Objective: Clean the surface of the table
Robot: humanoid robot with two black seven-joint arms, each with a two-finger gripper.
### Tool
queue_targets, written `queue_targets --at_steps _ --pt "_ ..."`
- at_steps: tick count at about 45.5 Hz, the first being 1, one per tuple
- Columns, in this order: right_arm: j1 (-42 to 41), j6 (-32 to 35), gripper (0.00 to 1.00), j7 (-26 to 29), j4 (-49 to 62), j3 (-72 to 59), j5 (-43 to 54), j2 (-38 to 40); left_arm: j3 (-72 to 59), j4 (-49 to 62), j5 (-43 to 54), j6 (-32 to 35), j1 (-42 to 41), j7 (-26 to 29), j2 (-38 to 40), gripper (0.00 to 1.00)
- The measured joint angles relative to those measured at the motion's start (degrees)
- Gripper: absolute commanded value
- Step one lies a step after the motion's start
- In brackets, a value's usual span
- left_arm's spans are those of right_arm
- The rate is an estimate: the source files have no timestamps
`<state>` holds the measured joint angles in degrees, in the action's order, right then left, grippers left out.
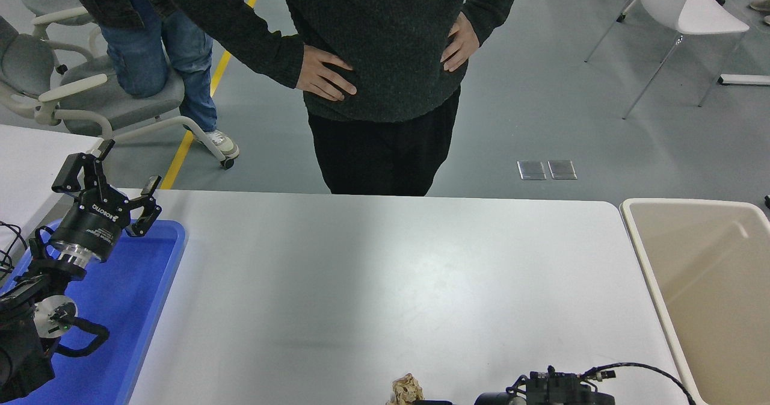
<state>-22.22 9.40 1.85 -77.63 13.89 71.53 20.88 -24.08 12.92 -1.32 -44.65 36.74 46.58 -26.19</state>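
The white table surface (385,272) fills the middle of the head view. A small crumpled brown paper wad (408,389) lies at its front edge. My right arm (550,388) lies low along the bottom edge, pointing left toward the wad. Only a black sliver of its gripper shows beside the wad, and the frame edge cuts off the rest. My left gripper (108,173) is parked at the far left above the blue tray, open and empty.
A flat blue tray (150,284) sits at the table's left end. A beige bin (704,284) stands off the right end. A person in dark clothes stands at the far edge, hands on hips. Chairs and another person are behind.
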Motion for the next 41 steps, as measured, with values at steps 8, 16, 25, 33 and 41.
queue_targets --at_steps 8,16,25,33,41 --pt "0.0 0.1 0.87 0.0 0.2 -0.1 0.1 -0.6 0.0 0.0 0.0 0.0 0.0 0.0 0.0 1.0" --pt "0.0 0.1 0.71 0.0 0.5 -0.1 0.5 -0.9 0.0 0.0 0.0 0.0 0.0 0.0 0.0 1.0" --pt "0.0 0.5 0.32 0.0 1.2 -0.4 2.0 -1.2 0.0 0.0 0.0 0.0 0.0 0.0 0.0 1.0" --pt "-0.1 1.3 0.0 0.0 1.5 -0.9 2.6 -1.2 0.0 0.0 0.0 0.0 0.0 0.0 0.0 1.0" --pt "-0.2 3.5 0.0 0.1 1.5 -1.1 2.9 -0.7 0.0 0.0 0.0 0.0 0.0 0.0 0.0 1.0"
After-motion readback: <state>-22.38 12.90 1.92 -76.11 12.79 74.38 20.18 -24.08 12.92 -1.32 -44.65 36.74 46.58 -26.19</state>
